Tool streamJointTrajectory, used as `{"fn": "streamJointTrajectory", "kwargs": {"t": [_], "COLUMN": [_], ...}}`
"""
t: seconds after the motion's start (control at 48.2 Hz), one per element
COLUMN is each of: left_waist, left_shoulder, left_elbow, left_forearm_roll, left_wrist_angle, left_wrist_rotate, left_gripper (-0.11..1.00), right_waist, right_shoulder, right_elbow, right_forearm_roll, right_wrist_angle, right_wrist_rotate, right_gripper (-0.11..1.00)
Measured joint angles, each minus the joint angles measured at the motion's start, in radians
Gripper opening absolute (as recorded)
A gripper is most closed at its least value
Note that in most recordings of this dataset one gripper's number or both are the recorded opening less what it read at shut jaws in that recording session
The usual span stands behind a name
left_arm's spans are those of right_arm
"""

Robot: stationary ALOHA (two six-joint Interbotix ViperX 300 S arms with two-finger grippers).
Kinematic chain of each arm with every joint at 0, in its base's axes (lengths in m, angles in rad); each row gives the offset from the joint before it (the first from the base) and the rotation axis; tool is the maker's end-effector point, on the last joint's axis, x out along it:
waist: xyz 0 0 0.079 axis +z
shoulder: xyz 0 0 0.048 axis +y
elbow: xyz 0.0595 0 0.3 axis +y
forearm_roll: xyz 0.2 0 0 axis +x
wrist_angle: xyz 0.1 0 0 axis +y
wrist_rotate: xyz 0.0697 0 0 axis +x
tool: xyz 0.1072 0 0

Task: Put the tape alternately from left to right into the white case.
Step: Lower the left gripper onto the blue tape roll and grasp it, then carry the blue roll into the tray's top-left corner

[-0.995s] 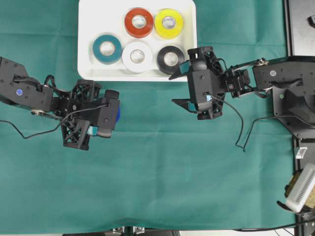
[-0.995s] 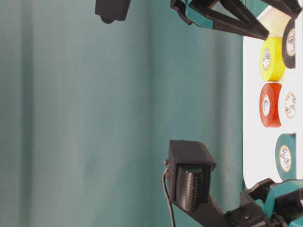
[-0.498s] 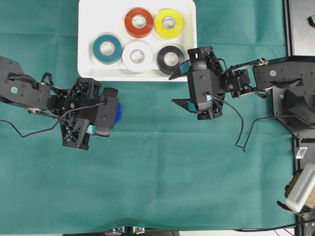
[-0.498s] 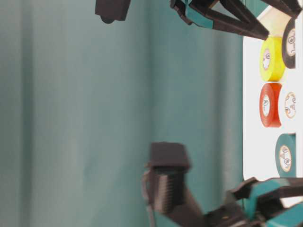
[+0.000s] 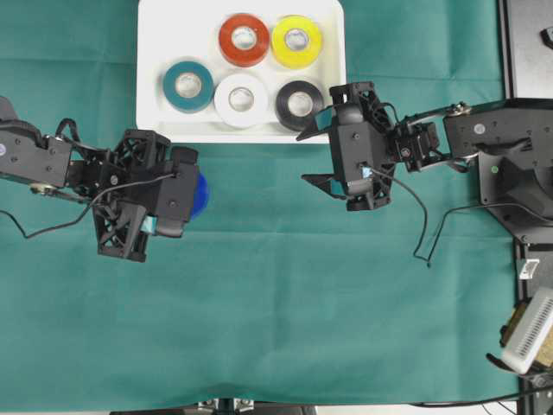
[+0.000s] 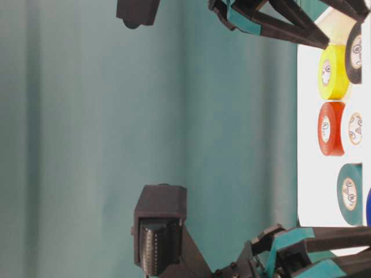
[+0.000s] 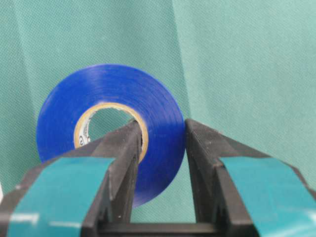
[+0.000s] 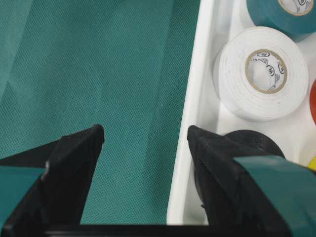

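Note:
The white case (image 5: 151, 86) lies at the top of the overhead view with five rolls of tape in it: teal (image 5: 188, 85), white (image 5: 240, 99), black (image 5: 299, 104), red (image 5: 244, 39) and yellow (image 5: 296, 41). My left gripper (image 7: 163, 126) is shut on the blue tape (image 7: 163, 118), one finger through its core and the other outside the ring. It holds the roll (image 5: 200, 194) over the cloth, just below the case's front left. My right gripper (image 8: 145, 133) is open and empty at the case's front right corner, one finger over the rim by the black roll (image 8: 252, 140).
Green cloth (image 5: 276, 328) covers the table. The right arm's base and a black stand (image 5: 527, 43) fill the right edge, with a loose cable (image 5: 432, 233) and a white device (image 5: 529, 333) at the lower right.
My left gripper has risen a little, with the blue tape in it. The right arm has not moved.

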Motion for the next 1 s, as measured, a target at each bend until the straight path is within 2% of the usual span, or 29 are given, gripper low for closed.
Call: {"fn": "streamJointTrajectory", "kwargs": {"t": [0.352,0.601,0.995], "left_waist": [0.11,0.213,0.385], "left_shoulder": [-0.018,-0.02,-0.018], "left_elbow": [-0.014,-0.025,-0.029], "left_forearm_roll": [0.002,0.002,0.002], "left_wrist_angle": [0.003,0.005,0.003], "left_wrist_rotate": [0.021,0.129,0.222], "left_gripper": [-0.03,-0.03,-0.03], "right_waist": [0.0,0.002,0.003], "right_shoulder": [0.0,-0.002,-0.002], "right_elbow": [0.0,0.0,0.0], "right_forearm_roll": [-0.002,0.0,0.0], "right_wrist_angle": [-0.002,-0.005,-0.012], "right_wrist_rotate": [0.0,0.012,0.023], "right_gripper": [0.73,0.73,0.73]}}
